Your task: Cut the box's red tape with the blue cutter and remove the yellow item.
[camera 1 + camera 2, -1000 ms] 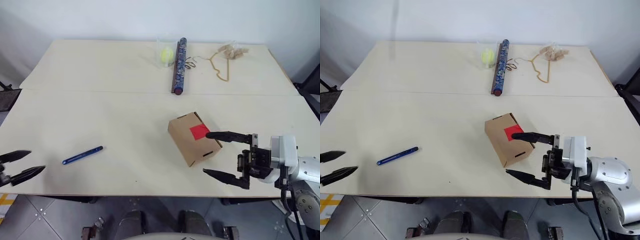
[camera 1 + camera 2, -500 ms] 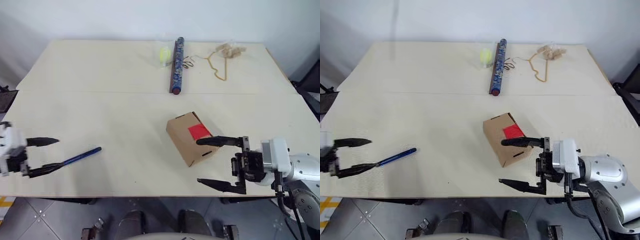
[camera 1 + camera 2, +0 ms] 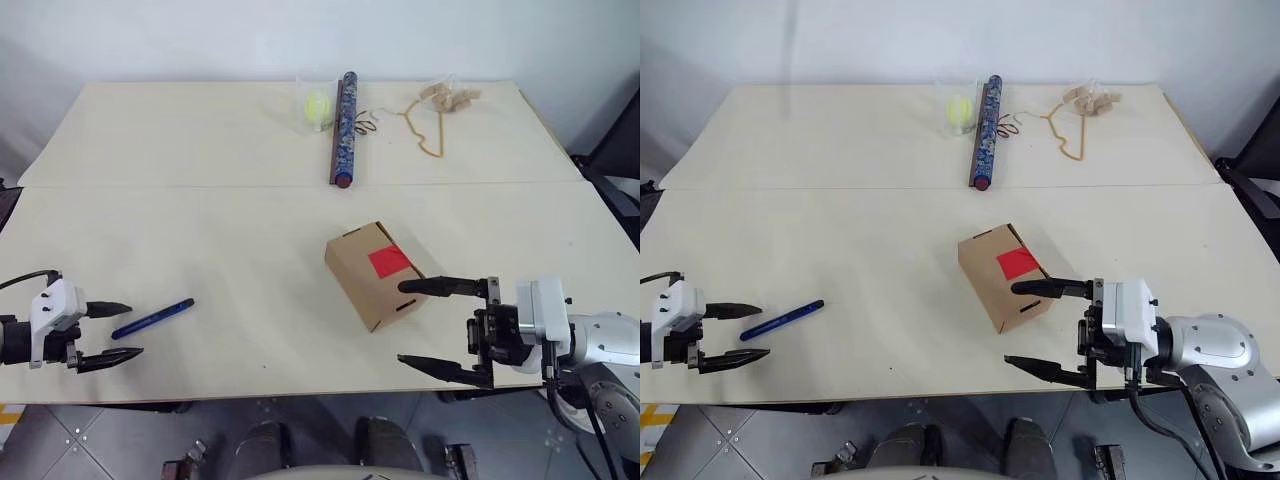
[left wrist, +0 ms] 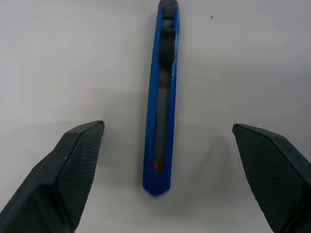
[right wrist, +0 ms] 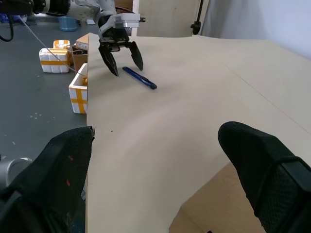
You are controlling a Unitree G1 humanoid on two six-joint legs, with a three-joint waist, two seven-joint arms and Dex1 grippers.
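The blue cutter [image 4: 162,97] is lying flat on the table [image 3: 250,200], lined up between the wide-spread fingers of the left gripper [image 3: 112,332], blade end nearest, nothing gripped yet. It looks light, stiff and slick, probably best pinched mid-body across its narrow sides. The left gripper is angled down toward the tabletop. The right gripper [image 3: 440,325] is also spread wide and empty, held level just beside the cardboard box [image 3: 372,275], red tape [image 3: 390,262] uncut.
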